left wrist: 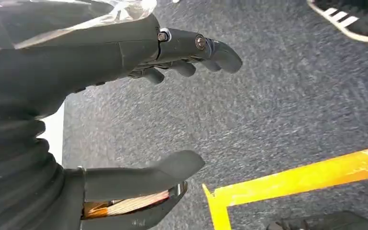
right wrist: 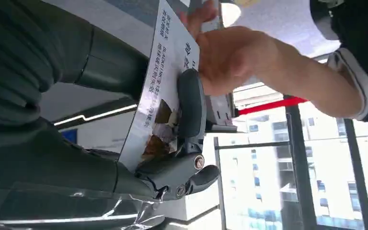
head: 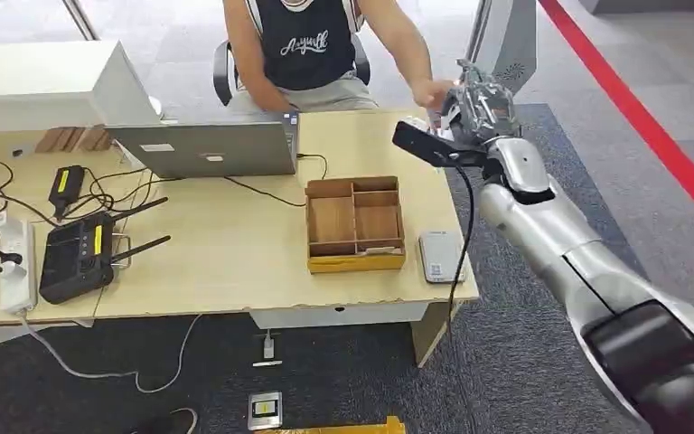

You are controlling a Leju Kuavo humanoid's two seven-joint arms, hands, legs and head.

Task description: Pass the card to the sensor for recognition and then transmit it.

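Person's hand (right wrist: 230, 60) blocks card (right wrist: 165, 91) far end; laptop (head: 206, 147), wooden tray (head: 354, 226) crowd desk (head: 235, 262).

The right arm (head: 578, 253) reaches forward and up, its right hand (right wrist: 182, 143) pinching a card (right wrist: 165, 81) under the thumb; the left hand (left wrist: 139, 110) hangs with fingers apart, holding nothing

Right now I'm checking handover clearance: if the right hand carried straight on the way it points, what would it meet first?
Most likely the person's hand, already gripping the far end of the card that the right hand holds out; depth beyond is unclear.
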